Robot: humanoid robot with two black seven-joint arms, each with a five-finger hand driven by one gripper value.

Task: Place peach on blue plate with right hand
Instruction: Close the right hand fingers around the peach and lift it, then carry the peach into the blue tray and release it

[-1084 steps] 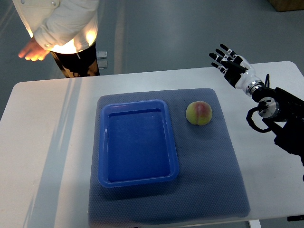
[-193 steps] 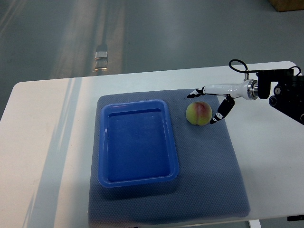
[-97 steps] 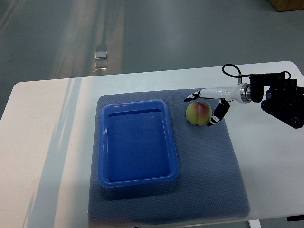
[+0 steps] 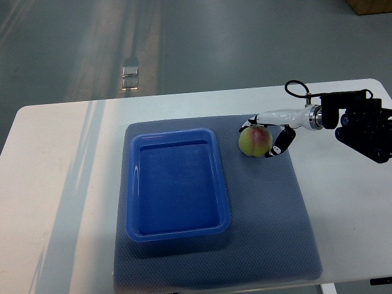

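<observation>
The peach (image 4: 253,142), yellow-green with a red blush, is on the grey mat just right of the blue plate's far right corner. The blue plate (image 4: 174,135) is a shallow rectangular tray with nothing in it, on the left half of the mat. My right hand (image 4: 258,139) reaches in from the right edge and wraps the peach: the fingers (image 4: 245,127) curl over its far side and the thumb (image 4: 278,144) presses its near right side. I cannot tell whether the peach still touches the mat. The left arm does not show.
The grey mat (image 4: 269,233) covers the middle of the white table (image 4: 55,184). My right forearm and its black wrist housing (image 4: 361,122) hang over the table's right part. Grey floor lies beyond the far edge.
Over the last second my right hand shifted slightly and its fingers closed around the peach. The peach has shifted slightly toward the far side. The person standing there several seconds ago is gone.
</observation>
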